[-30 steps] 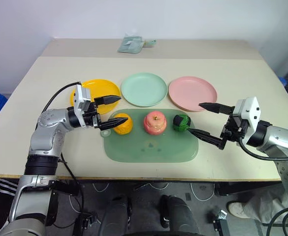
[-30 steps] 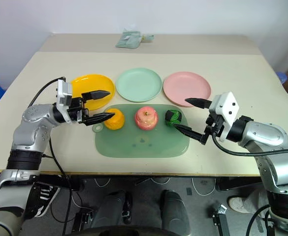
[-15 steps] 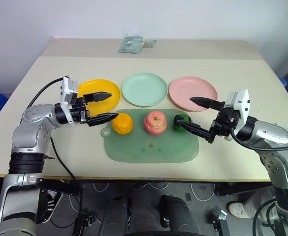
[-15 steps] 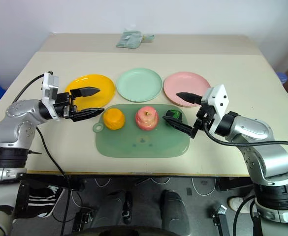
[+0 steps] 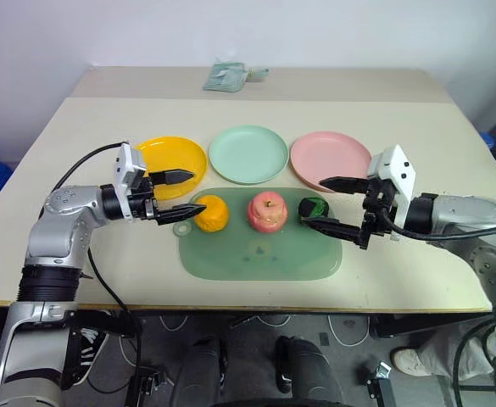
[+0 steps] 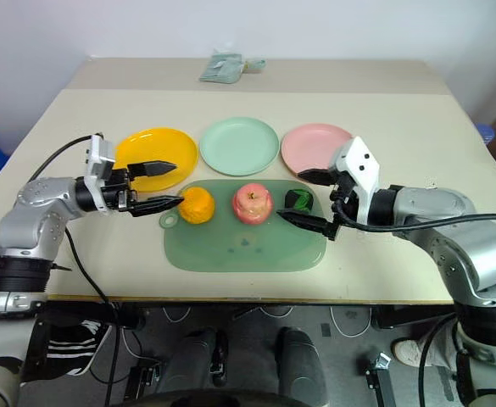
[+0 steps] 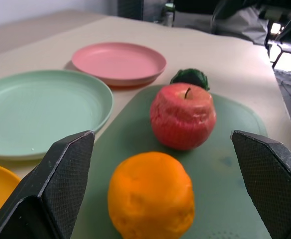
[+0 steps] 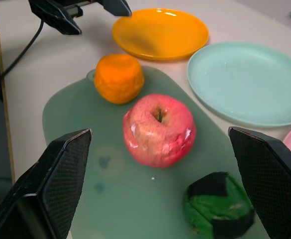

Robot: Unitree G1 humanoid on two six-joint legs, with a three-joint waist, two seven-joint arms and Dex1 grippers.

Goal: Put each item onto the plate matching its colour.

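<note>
The orange fruit (image 5: 211, 213), pink-red apple (image 5: 267, 211) and dark green vegetable (image 5: 314, 209) sit in a row on the green mat (image 5: 260, 250). Behind the mat lie the yellow-orange plate (image 5: 173, 157), mint plate (image 5: 248, 153) and pink plate (image 5: 331, 158), all bare. My left gripper (image 5: 197, 192) is open and level, its tips just left of the orange fruit (image 7: 151, 195). Coming in from the right, my right gripper (image 5: 313, 202) is open, with one finger on each side of the green vegetable (image 8: 217, 206). Whether either finger touches it is unclear.
A crumpled pale green cloth (image 5: 228, 76) lies at the table's far edge. Bare tabletop spreads left of the yellow-orange plate and right of the pink plate. A black cable (image 5: 86, 165) runs along my left arm.
My right gripper has moved left, and its open fingers now flank the green vegetable. My left gripper has drawn back slightly from the orange fruit. The items have not moved.
</note>
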